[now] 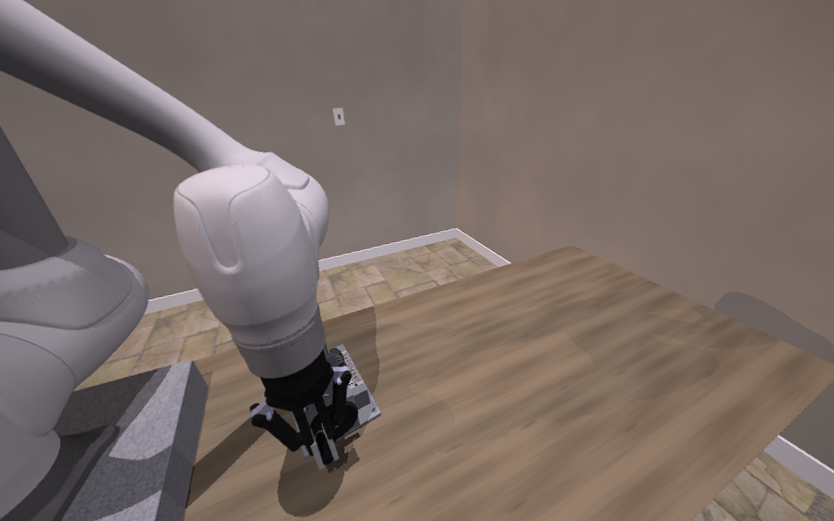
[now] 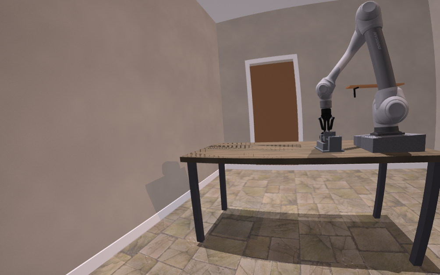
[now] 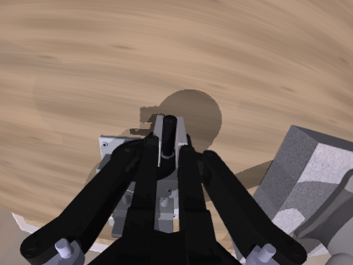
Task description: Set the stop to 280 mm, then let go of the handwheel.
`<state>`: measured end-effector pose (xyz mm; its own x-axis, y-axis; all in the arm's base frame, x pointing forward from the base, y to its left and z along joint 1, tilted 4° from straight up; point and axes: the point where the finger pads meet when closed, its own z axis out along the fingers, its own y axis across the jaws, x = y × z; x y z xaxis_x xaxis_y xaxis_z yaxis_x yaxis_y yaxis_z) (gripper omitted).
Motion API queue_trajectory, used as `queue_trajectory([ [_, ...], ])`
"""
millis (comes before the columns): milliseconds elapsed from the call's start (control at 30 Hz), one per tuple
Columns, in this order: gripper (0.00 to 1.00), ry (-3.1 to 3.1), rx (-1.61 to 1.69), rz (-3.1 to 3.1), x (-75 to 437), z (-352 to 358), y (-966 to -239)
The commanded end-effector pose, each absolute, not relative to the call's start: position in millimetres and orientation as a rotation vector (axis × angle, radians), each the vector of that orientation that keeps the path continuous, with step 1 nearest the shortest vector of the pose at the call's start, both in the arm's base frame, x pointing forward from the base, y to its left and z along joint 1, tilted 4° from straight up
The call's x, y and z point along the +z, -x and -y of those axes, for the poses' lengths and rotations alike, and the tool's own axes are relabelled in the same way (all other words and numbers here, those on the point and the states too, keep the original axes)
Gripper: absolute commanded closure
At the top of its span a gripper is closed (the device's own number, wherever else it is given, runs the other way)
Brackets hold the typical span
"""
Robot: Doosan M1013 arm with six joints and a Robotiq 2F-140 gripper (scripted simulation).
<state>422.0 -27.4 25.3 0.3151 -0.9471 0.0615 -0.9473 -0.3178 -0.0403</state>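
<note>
The stop device is a small grey machine [image 1: 364,399] [image 2: 335,143] on a flat base plate [image 3: 108,141]. Its black handwheel [image 1: 345,417] is at the end facing the top camera, mostly behind the fingers. My gripper [image 1: 324,449] [image 2: 327,131] points down and is shut on the handwheel's black crank handle [image 3: 169,128], which stands between the two light grey finger pads. The stop's position and any reading on the scale cannot be made out; the fingers and arm cover much of the device.
The device stands on a wooden table [image 1: 525,392] [image 2: 259,150]. The arm's grey stone-like base block [image 1: 182,452] [image 2: 399,144] [image 3: 291,169] is close beside it. A wall [image 1: 714,128] stands beyond the table's far end.
</note>
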Motion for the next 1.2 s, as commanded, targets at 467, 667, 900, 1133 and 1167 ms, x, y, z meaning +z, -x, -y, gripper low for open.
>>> queue_trajectory([
  [467, 0.96, -2.545, 0.115, 1.834, 9, 25, -431],
  [667, 0.96, -2.545, 0.115, 1.834, 4, 23, -438],
  [900, 0.96, -2.545, 0.115, 1.834, 2, 19, -451],
  [1133, 0.96, -2.545, 0.115, 1.834, 7, 15, -463],
  [1167, 0.96, -2.545, 0.115, 1.834, 8, 14, -466],
])
